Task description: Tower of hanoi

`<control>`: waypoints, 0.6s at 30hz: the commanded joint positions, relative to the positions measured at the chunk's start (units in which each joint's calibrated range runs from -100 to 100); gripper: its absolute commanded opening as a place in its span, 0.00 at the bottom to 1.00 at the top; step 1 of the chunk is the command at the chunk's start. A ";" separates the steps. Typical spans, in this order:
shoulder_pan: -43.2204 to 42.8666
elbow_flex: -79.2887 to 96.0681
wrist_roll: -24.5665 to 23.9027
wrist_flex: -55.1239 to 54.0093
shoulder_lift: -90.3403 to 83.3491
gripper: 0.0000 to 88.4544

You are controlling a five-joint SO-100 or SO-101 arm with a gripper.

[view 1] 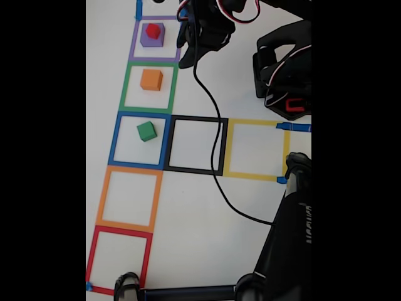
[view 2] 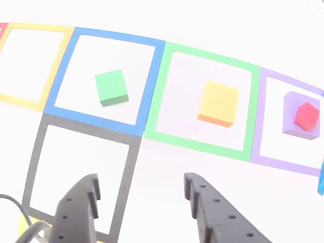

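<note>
Gripper (view 2: 142,195), lower centre of the other view, jaws spread and empty. Green cube (view 2: 111,87) sits in the blue square (view 2: 59,81), orange cube (view 2: 218,103) in the green square (view 2: 157,106), red cube (view 2: 306,116) atop the purple cube (view 2: 292,104), far right.

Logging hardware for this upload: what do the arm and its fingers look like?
The arm is black plastic, with red-and-white wires looping over the top joint and a red patch on one block. A thin black cable trails from it across the white table. In the other view, the gripper has two dark grey, matte fingers with rows of small holes along them.
</note>
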 commanded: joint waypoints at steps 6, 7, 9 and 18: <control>-7.27 22.65 0.36 -28.09 -0.73 0.29; -8.03 25.19 0.36 -31.90 -0.16 0.30; -9.28 30.46 0.36 -39.99 0.97 0.32; -8.42 49.83 0.36 -79.35 11.30 0.38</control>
